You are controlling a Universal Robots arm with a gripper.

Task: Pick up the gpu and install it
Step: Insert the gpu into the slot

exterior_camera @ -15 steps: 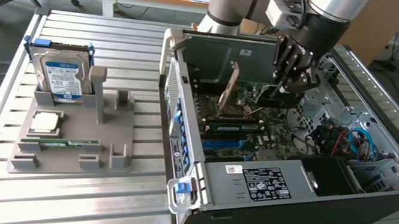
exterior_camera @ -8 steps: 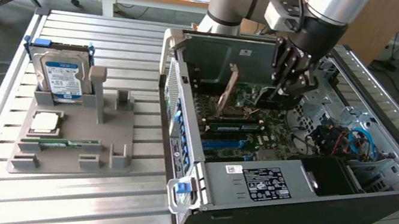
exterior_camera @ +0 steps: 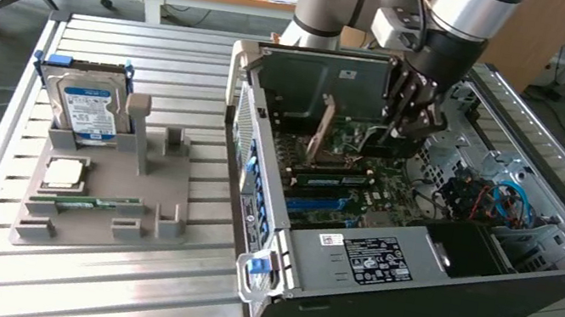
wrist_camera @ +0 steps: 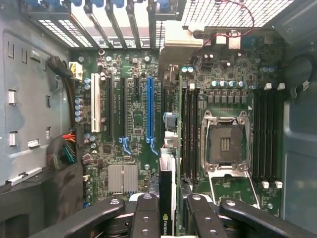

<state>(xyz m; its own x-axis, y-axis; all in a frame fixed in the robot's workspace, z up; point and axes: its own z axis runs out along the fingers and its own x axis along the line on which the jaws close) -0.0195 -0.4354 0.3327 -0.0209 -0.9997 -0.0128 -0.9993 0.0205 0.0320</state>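
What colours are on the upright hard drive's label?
Blue and white; the hard drive's label shows best in the exterior view.

blue slot (wrist_camera: 149, 106) free, memory sticks (wrist_camera: 190, 134) close beside held gpu (wrist_camera: 167, 196)

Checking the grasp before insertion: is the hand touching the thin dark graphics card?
Touching. The wrist view shows the thin dark graphics card edge-on, pinched between the hand's fingers.

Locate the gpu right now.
In the wrist view the gpu is clamped edge-on in the gripper, over the motherboard near the long blue slot; in the exterior view, that's inside the open computer case.
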